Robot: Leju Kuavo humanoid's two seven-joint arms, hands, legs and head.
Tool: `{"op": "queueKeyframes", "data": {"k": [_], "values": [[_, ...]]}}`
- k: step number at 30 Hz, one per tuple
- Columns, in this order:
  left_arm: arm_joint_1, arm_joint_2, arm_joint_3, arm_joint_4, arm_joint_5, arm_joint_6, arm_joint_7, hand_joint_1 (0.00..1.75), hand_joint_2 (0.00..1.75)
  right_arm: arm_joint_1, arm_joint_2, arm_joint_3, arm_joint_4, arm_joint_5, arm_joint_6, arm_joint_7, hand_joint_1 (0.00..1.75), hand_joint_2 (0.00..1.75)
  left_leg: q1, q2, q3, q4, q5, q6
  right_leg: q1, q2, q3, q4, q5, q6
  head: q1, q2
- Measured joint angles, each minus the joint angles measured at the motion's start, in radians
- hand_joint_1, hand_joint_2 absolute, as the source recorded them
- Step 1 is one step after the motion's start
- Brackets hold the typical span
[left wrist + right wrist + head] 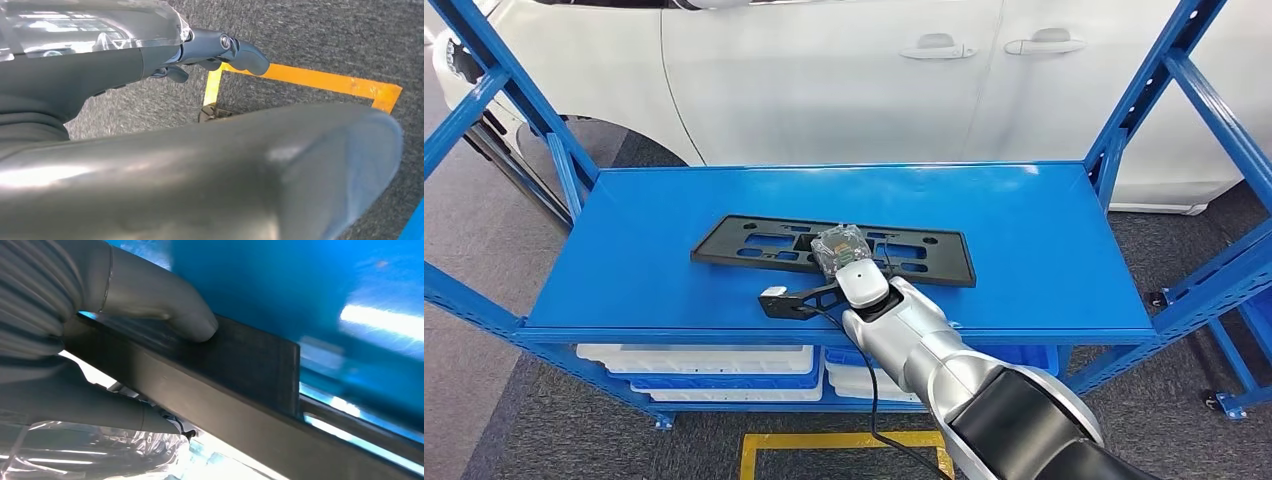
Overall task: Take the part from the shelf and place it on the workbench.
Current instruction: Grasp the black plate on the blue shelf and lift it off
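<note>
A flat black slotted part (744,243) lies lengthwise on the blue shelf top (1024,230), near its middle. My right hand (841,250), under a clear plastic cover, reaches onto the part's near edge. In the right wrist view the thick grey thumb (165,307) lies under the part (250,365) while the rest of the hand lies over its upper face, so the hand grips it. My left hand (220,50) hangs over the grey floor, holding nothing, its dark fingers loosely apart.
A white car (844,70) stands right behind the shelf. Blue uprights (1164,90) and slanted braces frame both ends. White and blue bins (714,372) sit on the lower level. Yellow tape (844,440) marks the carpet before the shelf.
</note>
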Motion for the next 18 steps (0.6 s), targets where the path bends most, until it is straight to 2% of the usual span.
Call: {"op": "queueKeyframes", "data": {"k": [1, 2, 3, 4, 5, 6, 8, 10, 12, 13, 15, 17, 18], "values": [[0.000, 0.000, 0.000, 0.000, -0.001, -0.001, -0.001, 0.00, 0.00, 0.000, 0.000, 0.000, 0.000, 0.000, 0.000, 0.003, 1.75, 1.75, 0.002, 0.000, -0.034, 0.070, -0.030, -0.004, 0.000, 0.000, 0.000, 0.000, -0.001, -0.002, 0.000, 0.000], [0.001, 0.000, 0.000, 0.000, -0.004, -0.002, -0.006, 0.00, 0.44, 0.000, -0.001, 0.000, 0.000, 0.000, 0.000, 0.004, 1.75, 1.75, 0.003, 0.000, -0.062, 0.126, -0.048, -0.007, 0.001, 0.000, 0.000, 0.000, -0.001, -0.003, 0.000, 0.000], [0.001, 0.000, -0.001, 0.000, -0.009, -0.004, -0.015, 0.00, 0.87, 0.001, -0.001, 0.000, 0.000, 0.000, -0.001, 0.005, 1.75, 1.75, 0.003, 0.000, -0.077, 0.152, -0.048, -0.008, 0.001, 0.000, 0.001, 0.000, -0.002, -0.003, 0.000, 0.000], [0.001, 0.000, -0.001, 0.000, -0.014, -0.008, -0.028, 0.00, 1.31, 0.001, -0.002, 0.000, 0.001, -0.001, -0.001, 0.006, 1.75, 1.75, 0.003, 0.000, -0.074, 0.141, -0.030, -0.008, 0.001, 0.001, 0.003, 0.000, -0.003, -0.002, 0.000, 0.000], [0.001, 0.000, -0.002, 0.000, -0.019, -0.013, -0.045, 0.00, 1.75, 0.000, -0.002, 0.000, 0.000, -0.001, -0.002, 0.006, 1.75, 1.75, 0.003, 0.000, -0.049, 0.086, 0.005, -0.005, 0.001, 0.002, 0.005, 0.000, -0.004, -0.001, 0.000, 0.000], [0.000, 0.000, -0.004, 0.000, -0.022, -0.019, -0.062, 0.00, 1.75, 0.000, -0.003, 0.000, 0.000, -0.002, -0.003, 0.006, 1.75, 1.75, 0.002, 0.000, -0.012, 0.008, 0.041, -0.001, 0.001, 0.002, 0.008, 0.000, -0.005, 0.001, 0.000, 0.000], [-0.004, 0.000, -0.008, 0.000, -0.026, -0.034, -0.089, 0.00, 1.75, -0.002, -0.004, 0.000, 0.000, -0.004, -0.006, 0.006, 1.75, 1.75, -0.003, 0.000, 0.048, -0.113, 0.082, 0.011, 0.003, 0.004, 0.011, 0.000, -0.007, 0.008, 0.000, 0.000], [-0.006, 0.000, -0.014, 0.000, -0.030, -0.043, -0.099, 0.00, 1.75, -0.003, -0.007, 0.000, 0.000, -0.006, -0.011, 0.004, 1.75, 1.75, -0.009, -0.001, 0.061, -0.139, 0.081, 0.021, 0.005, 0.004, 0.010, -0.002, -0.007, 0.018, 0.000, 0.000], [-0.006, 0.000, -0.020, 0.000, -0.033, -0.044, -0.100, 0.00, 1.75, -0.005, -0.008, 0.000, -0.001, -0.013, -0.019, 0.002, 1.75, 1.75, -0.006, 0.000, 0.064, -0.146, 0.086, 0.032, 0.005, 0.004, 0.011, -0.001, -0.009, 0.030, 0.000, 0.000], [-0.006, 0.000, -0.021, 0.000, -0.033, -0.045, -0.100, 0.00, 1.75, -0.007, -0.009, 0.000, -0.001, -0.016, -0.024, 0.000, 1.75, 1.75, -0.003, 0.001, 0.067, -0.152, 0.089, 0.038, 0.006, 0.004, 0.006, 0.013, -0.020, 0.035, 0.000, 0.000], [-0.006, 0.000, -0.023, 0.000, -0.029, -0.046, -0.098, 0.00, 1.75, -0.011, -0.010, -0.001, -0.003, -0.026, -0.038, -0.007, 1.75, 1.75, 0.000, 0.004, 0.072, -0.160, 0.093, 0.047, 0.005, 0.002, -0.036, 0.106, -0.073, 0.041, 0.000, 0.000], [-0.006, 0.001, -0.022, 0.000, -0.013, -0.048, -0.087, 0.00, 1.75, -0.012, -0.012, -0.004, -0.004, -0.044, -0.066, -0.026, 1.75, 1.75, -0.001, 0.004, 0.071, -0.159, 0.091, 0.051, 0.004, 0.002, -0.104, 0.241, -0.129, 0.044, 0.000, 0.000], [-0.004, 0.001, -0.020, 0.000, -0.005, -0.049, -0.074, 0.00, 1.75, -0.011, -0.014, -0.009, -0.008, -0.058, -0.088, -0.042, 1.75, 1.75, -0.002, 0.003, 0.071, -0.157, 0.090, 0.052, 0.004, 0.002, -0.125, 0.278, -0.134, 0.045, 0.000, 0.000]]}}
